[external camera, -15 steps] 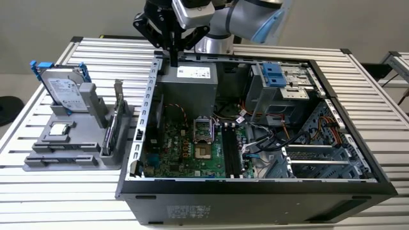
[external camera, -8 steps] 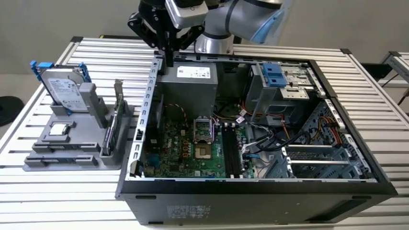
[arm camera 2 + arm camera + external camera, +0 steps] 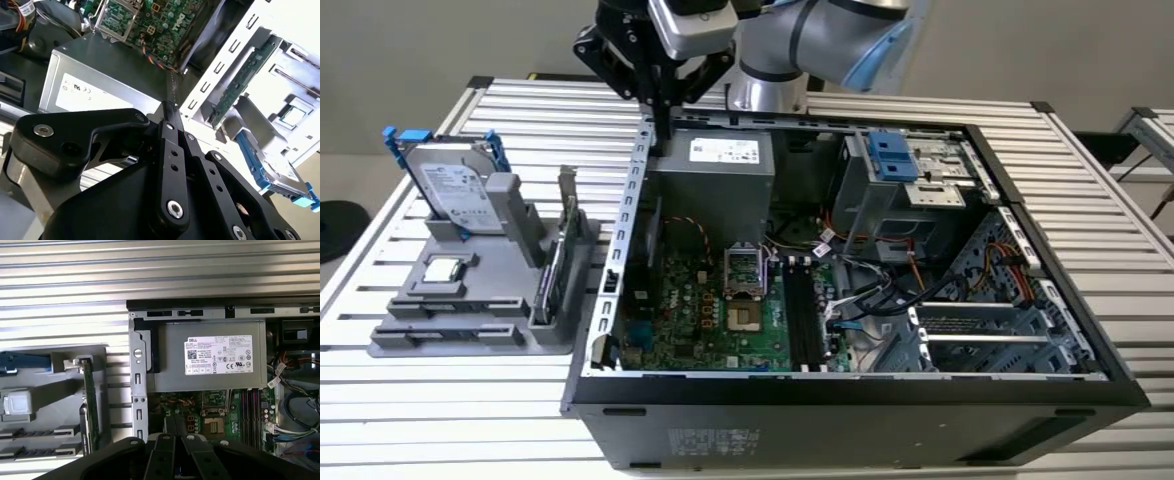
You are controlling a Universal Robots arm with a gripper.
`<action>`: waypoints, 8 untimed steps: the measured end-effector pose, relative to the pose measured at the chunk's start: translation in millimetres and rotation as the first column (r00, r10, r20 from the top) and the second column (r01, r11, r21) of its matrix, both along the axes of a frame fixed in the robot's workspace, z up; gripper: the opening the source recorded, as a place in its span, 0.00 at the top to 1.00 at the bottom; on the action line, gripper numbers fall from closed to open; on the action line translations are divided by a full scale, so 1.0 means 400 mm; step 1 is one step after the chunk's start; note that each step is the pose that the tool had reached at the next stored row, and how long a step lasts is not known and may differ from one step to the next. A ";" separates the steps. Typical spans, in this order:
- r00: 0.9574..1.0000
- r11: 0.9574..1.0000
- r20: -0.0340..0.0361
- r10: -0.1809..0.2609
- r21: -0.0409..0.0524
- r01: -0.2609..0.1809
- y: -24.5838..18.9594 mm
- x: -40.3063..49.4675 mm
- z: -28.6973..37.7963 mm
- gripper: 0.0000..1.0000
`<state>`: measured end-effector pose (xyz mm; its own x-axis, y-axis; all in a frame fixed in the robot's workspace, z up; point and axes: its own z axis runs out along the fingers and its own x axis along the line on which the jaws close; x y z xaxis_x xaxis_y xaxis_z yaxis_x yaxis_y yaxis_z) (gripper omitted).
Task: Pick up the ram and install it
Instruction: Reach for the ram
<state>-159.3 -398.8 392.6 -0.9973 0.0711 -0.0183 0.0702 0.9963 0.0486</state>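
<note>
Cannot place the ram with certainty: cannot tell it apart either in the long black memory slots [image 3: 803, 320] on the green board [image 3: 700, 320] at the floor of the open computer case [image 3: 854, 405], or in the two long grooves at the near end of the grey holder [image 3: 400, 345] beside the case.

Above the case's far corner, on the exterior view's left: a black gripper [image 3: 662, 135], pointing straight down, fingers [image 3: 172, 150] pressed together into one narrow tip. Hangs right at the case rim, next to the grey power supply [image 3: 714, 185] with its white label. Cannot tell whether the tip touches the rim.

Inside the case, just beside the memory slots: a square processor socket [image 3: 744, 300] with its metal frame. Past the slots, toward the exterior view's right: loose cables [image 3: 881, 295]. At the case's far end, a metal drive cage with blue plastic clips [image 3: 891, 155].

Outside the case, on the exterior view's left: the grey holder, resting on a slatted metal table [image 3: 454, 430]. On the holder: a hard drive [image 3: 454, 190] standing upright in a blue frame at the far end, a small square silver chip [image 3: 447, 268] lying flat near the middle, and a green card [image 3: 550, 285] standing on edge along the side nearest the case, with a metal bracket at its far end.
</note>
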 end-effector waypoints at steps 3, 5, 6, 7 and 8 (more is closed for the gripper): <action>1.000 1.000 0.000 0.000 0.000 0.000 0.000 -0.011 0.000 1.00; 1.000 1.000 0.000 0.000 0.000 0.000 0.000 -0.018 0.000 1.00; 1.000 1.000 0.000 0.000 0.000 0.000 0.000 -0.021 0.000 1.00; 1.000 1.000 0.000 0.000 0.000 0.000 0.000 -0.025 0.000 1.00; 1.000 1.000 0.000 0.000 0.000 0.000 0.000 -0.029 0.000 1.00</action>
<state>-170.7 -398.8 392.6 -0.9973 0.0712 -0.0183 0.0702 0.9963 0.0487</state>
